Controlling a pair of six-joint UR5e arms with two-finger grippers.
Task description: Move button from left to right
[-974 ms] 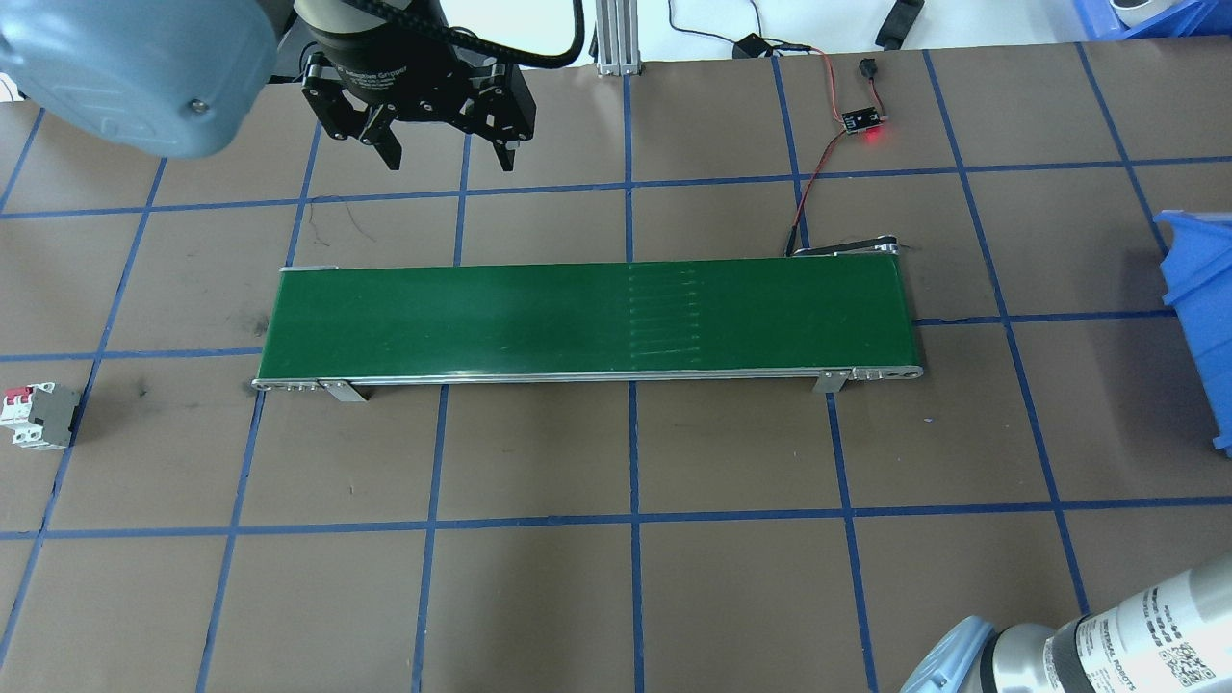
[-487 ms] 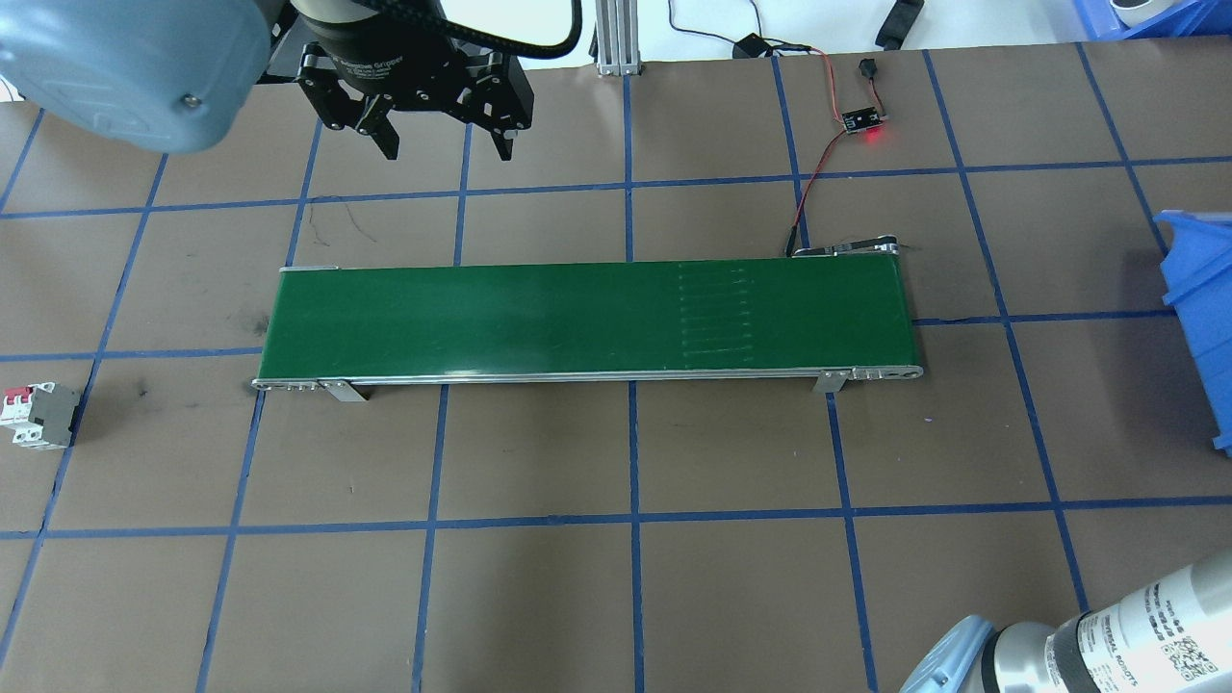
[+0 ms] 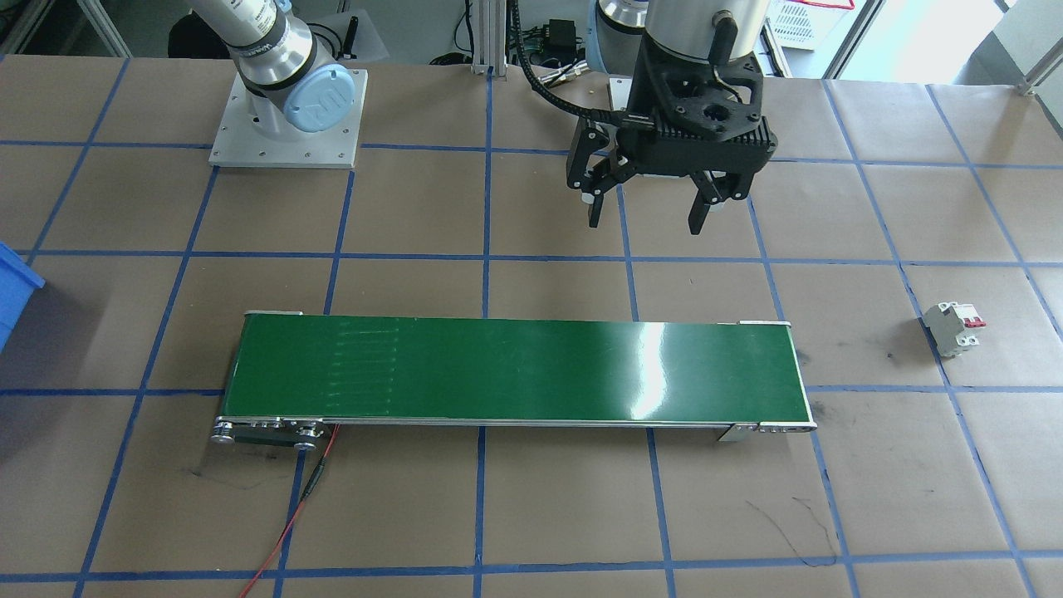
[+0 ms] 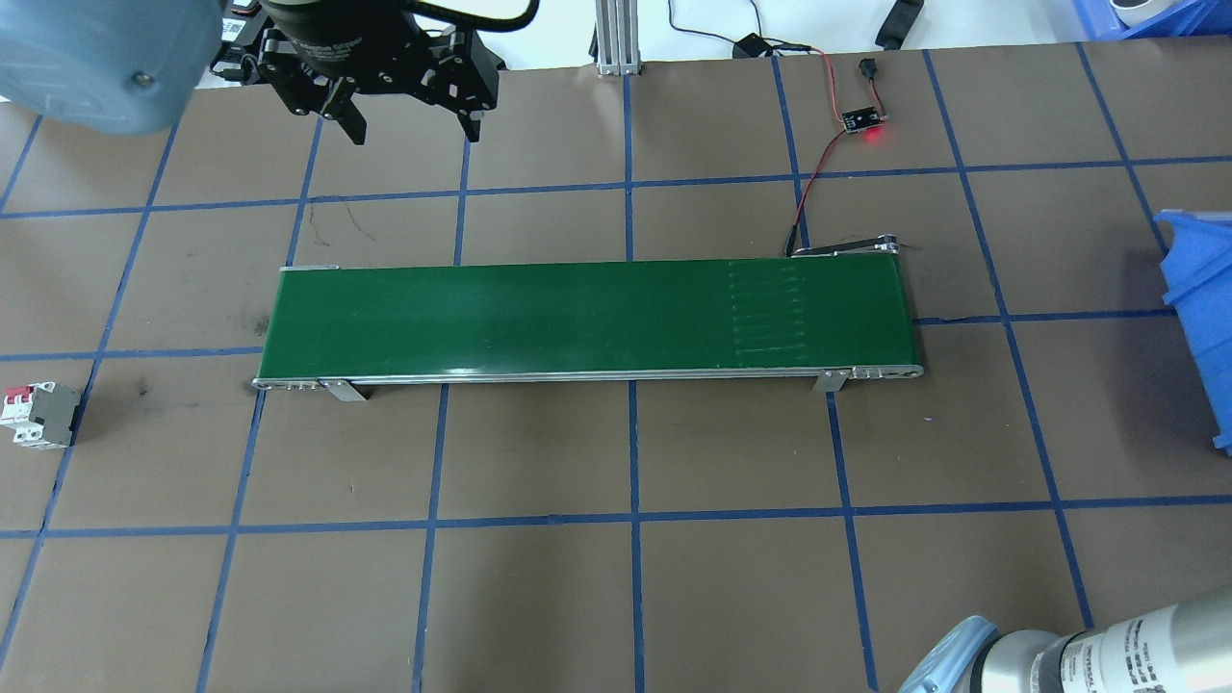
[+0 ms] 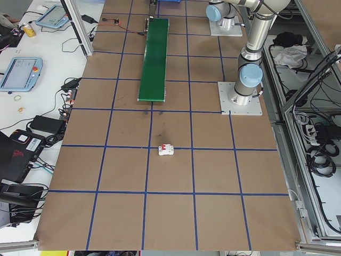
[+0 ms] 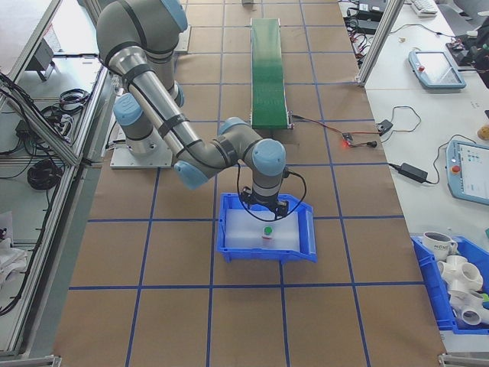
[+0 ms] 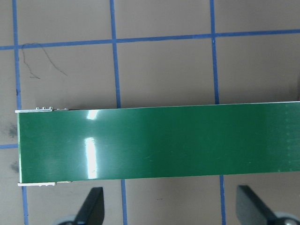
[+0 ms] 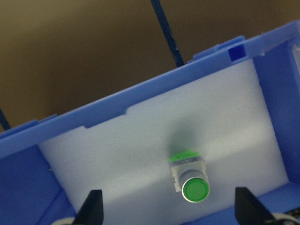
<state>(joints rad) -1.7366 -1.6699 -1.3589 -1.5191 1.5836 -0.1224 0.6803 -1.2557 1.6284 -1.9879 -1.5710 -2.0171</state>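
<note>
Over the blue bin (image 6: pixel 267 238) at the robot's right end of the surface (image 4: pixel 616 597), the right end effector (image 8: pixel 166 211) is hovering with fingers (image 8: pixel 92 206) spread wide, gripping nothing. The button (image 8: pixel 189 179) is lying on the white foam liner (image 8: pixel 140 154) inside that bin, green cap toward the camera, clear of both fingers.

Judging from that, the transfer is looking essentially done: button is sitting in the right-side bin, released. What's left is probably just the right arm pulling out of the bin.

Left end effector (image 3: pixel 646 214) is hanging high above the green conveyor (image 4: pixel 587 318), jaws apart, empty. Conveyor belt is carrying nothing. White circuit breaker (image 4: pixel 38 414) with red levers is sitting on the surface off the conveyor's left end, well apart from it.

View differences:
- Only the right wrist and exterior right views are showing the button; overhead and front-facing are cropping the bin to a blue sliver at the frame edge and showing only the base end of the right arm.
- Right wrist view is giving button orientation; in exterior right it's just a small green dot.
- Left wrist view is showing the conveyor's left end bare, with finger tips at the bottom edge.
- Exterior left is showing the breaker but neither end effector clearly.
</note>
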